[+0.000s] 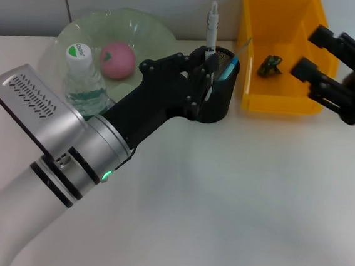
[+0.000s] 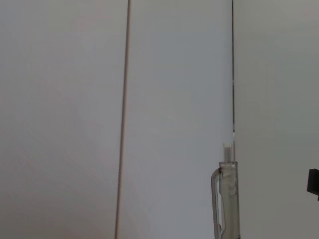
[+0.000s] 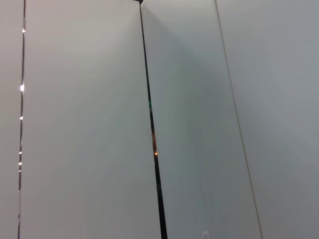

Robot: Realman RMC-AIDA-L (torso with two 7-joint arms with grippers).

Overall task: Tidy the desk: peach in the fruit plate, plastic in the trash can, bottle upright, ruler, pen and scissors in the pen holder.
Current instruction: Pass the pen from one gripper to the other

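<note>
Most of the tidying looks done. The peach [image 1: 118,60] lies in the plate [image 1: 153,30], the bottle [image 1: 82,80] stands upright just in front of the plate, and a dark crumpled scrap, probably the plastic [image 1: 269,64], sits inside the orange bin [image 1: 263,22]. The black holder [image 1: 225,103] already shows something blue at its rim; whether that is the ruler or the scissors cannot be told, and neither lies loose on the tabletop [image 1: 234,195].

What seems left is the pen [image 1: 211,24]. The left gripper [image 1: 208,67] is right at the holder's mouth with its fingers closed around the pen's lower part, holding it upright; the pen's top sticks up well above the holder. The left wrist view shows the clear barrel [image 2: 228,199] and clip against the wall. Judging by this, the pen is still held and has yet to be left in the holder.

The right gripper [image 1: 315,56] hovers over the bin's right side, fingers spread apart and holding nothing.
</note>
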